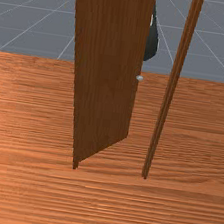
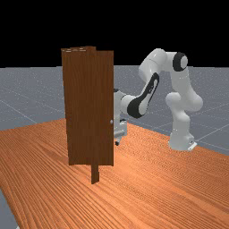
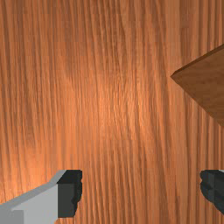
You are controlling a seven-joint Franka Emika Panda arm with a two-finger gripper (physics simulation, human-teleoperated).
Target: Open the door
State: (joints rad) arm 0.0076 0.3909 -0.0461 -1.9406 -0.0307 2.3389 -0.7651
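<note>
- Task's thing: tall brown wooden door panel point(image 1: 107, 73), long axis upright, already ajar, slanting back from the frame toward the arm's side.
- Small pale round knob point(image 2: 111, 121) sits at its free edge.
- End effector: white-grey two-finger gripper point(image 3: 141, 188), fingers spread wide, nothing between them.
- Key relation: in far view, gripper is just past the free edge, on the arm's side; panel lies toward far view's left. In wrist view, panel corner is ahead of and off to one finger's side.
- Can't tell if hand touches panel.
- Likely next: sideways push on panel, away from slim brown frame post point(image 1: 172, 87); risk is slipping past the edge.
</note>
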